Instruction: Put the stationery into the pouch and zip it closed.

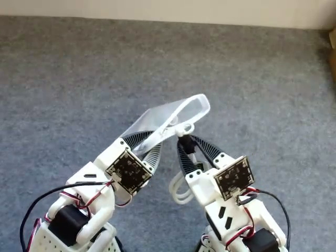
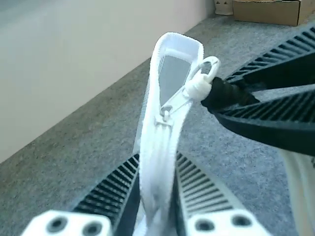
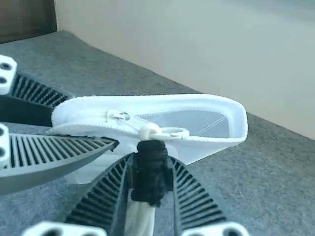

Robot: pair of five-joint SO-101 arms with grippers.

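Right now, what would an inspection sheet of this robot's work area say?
Surface: grey carpet.
Job's things: white pouch held up off the carpet; its zip looks open past the slider.
Clutter: nothing seen.
Grippers: left gripper shut on the pouch's edge; right gripper shut on the black zip tab.
Cables: black and red wires on both arms; white loops hang under the right arm, and I cannot tell what they are.
Surroundings: pale wall; cardboard box beside it.

Left hand, right hand crowd pouch, zip pull.
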